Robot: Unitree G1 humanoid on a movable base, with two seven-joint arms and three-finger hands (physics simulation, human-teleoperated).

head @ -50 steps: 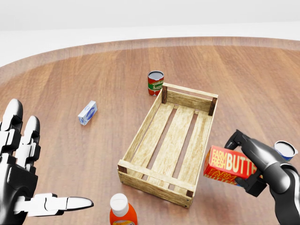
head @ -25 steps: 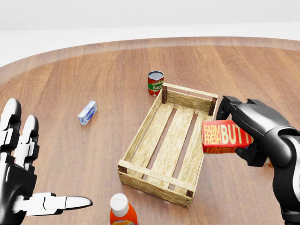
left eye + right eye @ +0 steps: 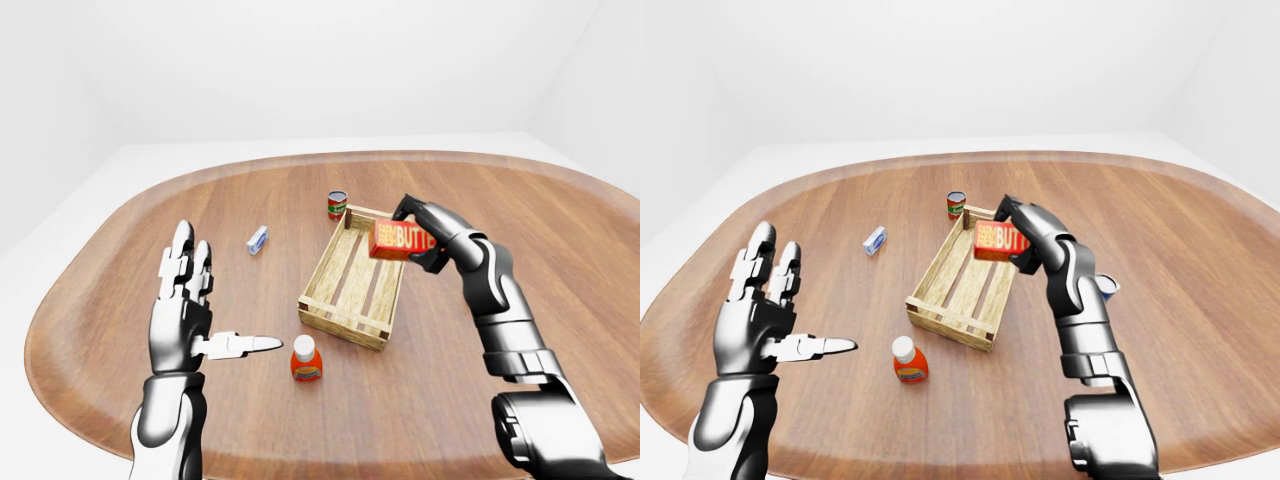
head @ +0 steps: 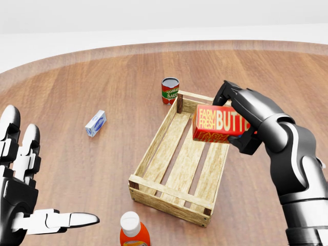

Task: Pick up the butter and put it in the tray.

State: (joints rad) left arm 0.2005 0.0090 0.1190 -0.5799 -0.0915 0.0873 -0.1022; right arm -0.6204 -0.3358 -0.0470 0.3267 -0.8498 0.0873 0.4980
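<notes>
The butter [image 4: 219, 123] is a red box with white and yellow lettering, held in the air over the right half of the wooden tray [image 4: 169, 148]. My right hand [image 4: 237, 119] is shut on it, fingers over its top and thumb under it. The tray is a slatted crate, lying slantwise in the middle of the head view, with nothing inside. My left hand [image 4: 31, 205] hangs open at the lower left of the head view, fingers spread, far from both.
A tomato sauce can [image 4: 169, 90] stands just beyond the tray's upper corner. A small blue and white carton [image 4: 96, 123] lies left of the tray. An orange bottle with a white cap [image 4: 134, 233] stands below the tray. A small blue and white can [image 3: 1106, 287] shows right of my right arm.
My right hand has carried the butter up and leftward, from beside the tray's right edge to above its right half. The left hand has barely moved.
</notes>
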